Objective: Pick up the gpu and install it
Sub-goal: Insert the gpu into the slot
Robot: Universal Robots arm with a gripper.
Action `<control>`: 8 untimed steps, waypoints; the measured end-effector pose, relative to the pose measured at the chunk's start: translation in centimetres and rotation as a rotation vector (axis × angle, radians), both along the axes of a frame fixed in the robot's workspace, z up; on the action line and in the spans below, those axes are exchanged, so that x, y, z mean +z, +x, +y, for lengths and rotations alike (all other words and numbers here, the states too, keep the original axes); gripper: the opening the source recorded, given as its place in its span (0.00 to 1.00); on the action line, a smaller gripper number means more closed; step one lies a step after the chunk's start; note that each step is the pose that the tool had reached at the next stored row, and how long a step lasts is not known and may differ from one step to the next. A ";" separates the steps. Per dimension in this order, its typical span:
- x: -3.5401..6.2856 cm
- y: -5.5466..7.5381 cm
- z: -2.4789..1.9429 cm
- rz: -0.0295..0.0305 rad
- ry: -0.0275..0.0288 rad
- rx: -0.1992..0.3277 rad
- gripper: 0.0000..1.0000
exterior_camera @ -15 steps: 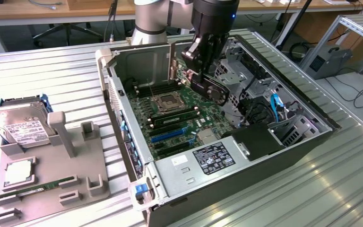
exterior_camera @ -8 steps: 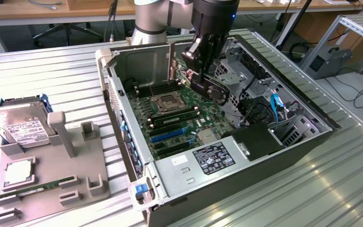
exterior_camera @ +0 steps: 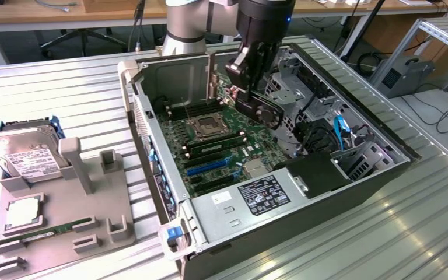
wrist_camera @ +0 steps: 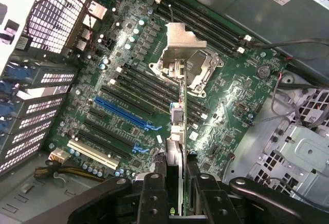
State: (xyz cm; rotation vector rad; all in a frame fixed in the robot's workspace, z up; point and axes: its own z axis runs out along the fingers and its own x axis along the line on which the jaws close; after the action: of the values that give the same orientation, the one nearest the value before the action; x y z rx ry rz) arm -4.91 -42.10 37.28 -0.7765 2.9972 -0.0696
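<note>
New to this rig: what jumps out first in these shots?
The open PC case sits at centre with its motherboard exposed. Over the board, the tool grips the gpu, held edge-on. On the exterior view's left, a hard drive sits in a grey fixture.

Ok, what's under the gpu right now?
The green motherboard: its CPU socket and long black slots lie below the gpu, which the gripper holds edge-on. The strip directly under the card's edge is covered.

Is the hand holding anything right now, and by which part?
Yes, the gpu: the hand is shut on its upper edge, the card hanging above the motherboard.
</note>
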 end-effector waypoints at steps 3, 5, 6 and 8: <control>0.00 0.0 0.00 0.0000 0.0000 0.006 0.26; 0.00 0.0 0.00 0.0000 -0.0001 0.010 0.26; 0.00 0.0 0.00 0.0000 -0.0001 0.012 0.26; 0.00 0.0 0.00 0.0000 0.0000 0.017 0.26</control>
State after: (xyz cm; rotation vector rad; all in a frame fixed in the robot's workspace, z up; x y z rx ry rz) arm -4.91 -42.10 37.28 -0.8019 2.9901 -0.0691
